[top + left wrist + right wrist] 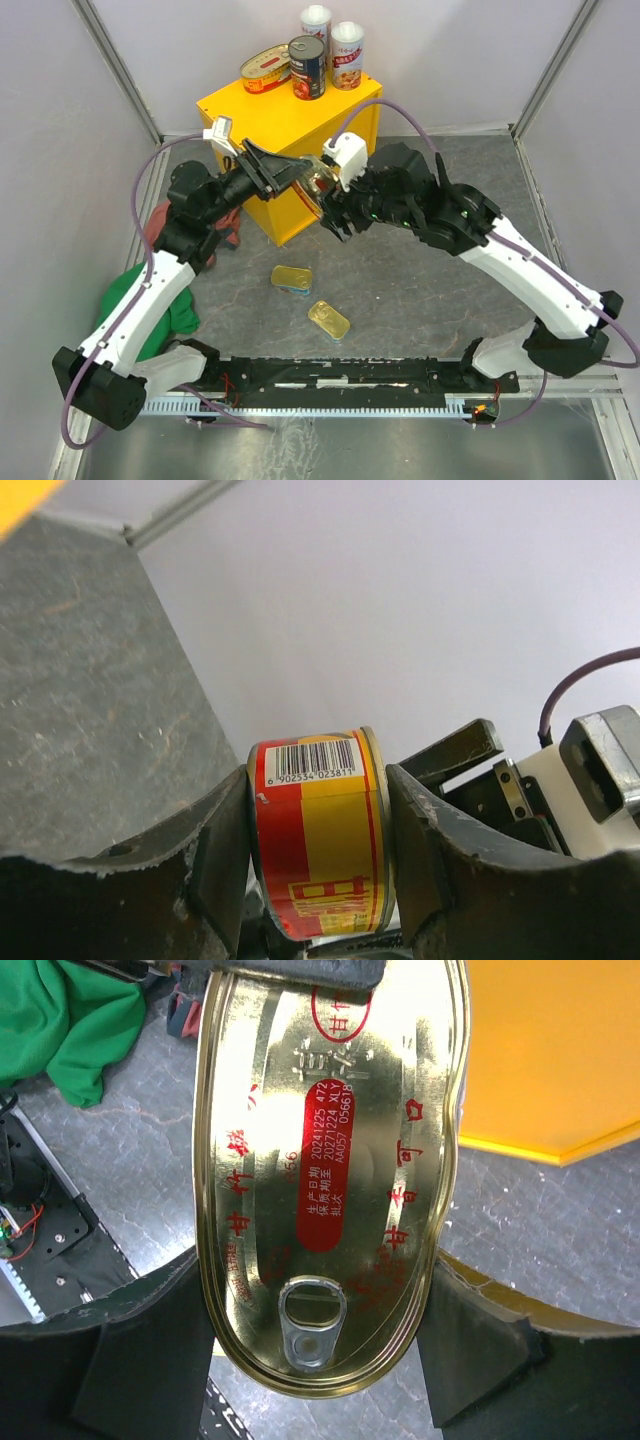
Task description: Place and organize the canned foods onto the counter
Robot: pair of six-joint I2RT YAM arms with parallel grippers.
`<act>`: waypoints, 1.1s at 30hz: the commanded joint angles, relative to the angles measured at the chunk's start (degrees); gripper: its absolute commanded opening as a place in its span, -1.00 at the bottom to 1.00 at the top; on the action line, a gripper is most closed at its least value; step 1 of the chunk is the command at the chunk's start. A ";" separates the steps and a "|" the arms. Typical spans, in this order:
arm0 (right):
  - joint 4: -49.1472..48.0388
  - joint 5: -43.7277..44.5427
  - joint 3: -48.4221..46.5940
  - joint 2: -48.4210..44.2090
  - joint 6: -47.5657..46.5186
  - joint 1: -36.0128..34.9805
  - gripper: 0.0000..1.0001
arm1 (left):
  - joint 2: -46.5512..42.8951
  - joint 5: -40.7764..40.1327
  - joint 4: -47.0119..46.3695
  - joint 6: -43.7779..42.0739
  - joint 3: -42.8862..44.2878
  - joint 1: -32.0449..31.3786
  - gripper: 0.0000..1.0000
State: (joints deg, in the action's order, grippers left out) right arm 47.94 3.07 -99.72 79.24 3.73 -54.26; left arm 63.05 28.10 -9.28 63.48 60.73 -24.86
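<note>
**Top view.** The box (pixel 255 115) carries four cans along its far edge: an oval tin (pixel 265 70), a dark can (pixel 307 67) and two tall cans (pixel 315 25) (pixel 347 55). Two flat tins (pixel 291 277) (pixel 329 318) lie apart on the floor (pixel 420 290) in front of the box. The left claw (pixel 300 180) and right claw (pixel 332 205) meet at the box's near corner, with the held tin (pixel 320 183) between them, off the floor.

**Left wrist.** The left claw (pixel 318 780) pinches the held tin (pixel 320 830) across its flat faces. The barcode side faces the camera.

**Right wrist.** The right claw (pixel 320 1280) pinches the same tin (pixel 330 1160) across its width at the pull-tab end. The gold lid faces the camera. The box (pixel 560 1050) lies beyond, and a green cloth (pixel 80 1020) sits at upper left.
</note>
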 commanded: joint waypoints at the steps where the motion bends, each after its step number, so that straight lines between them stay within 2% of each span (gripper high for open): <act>1: -10.46 -0.21 -10.47 4.69 -0.61 0.00 -0.20 | -1.17 2.20 -2.19 0.06 3.09 1.69 -0.95; 8: -9.52 -0.85 -22.51 12.84 -1.47 0.35 -0.22 | 0.52 2.18 2.77 -4.20 8.19 4.38 -0.95; 14: -7.97 -2.67 -33.53 19.41 -1.11 1.39 -0.24 | 0.71 2.20 3.98 -6.01 9.01 6.32 -0.93; 19: -8.02 -3.63 -40.19 23.76 -0.33 2.08 -0.25 | 0.43 2.51 4.62 -6.14 8.39 7.74 -0.71; 25: -9.32 -4.96 -42.83 25.46 0.49 3.30 -0.25 | -0.26 4.23 5.12 -6.06 7.42 8.42 -0.28; 33: -8.75 -7.13 -45.83 27.28 -0.01 3.91 -0.25 | -0.76 6.76 5.80 -6.38 6.62 8.69 -0.02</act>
State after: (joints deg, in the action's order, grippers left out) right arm 58.48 -2.92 -139.17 106.37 1.69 -51.22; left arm 63.53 21.28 -7.07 61.23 68.64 -14.20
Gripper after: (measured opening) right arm 0.760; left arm 0.567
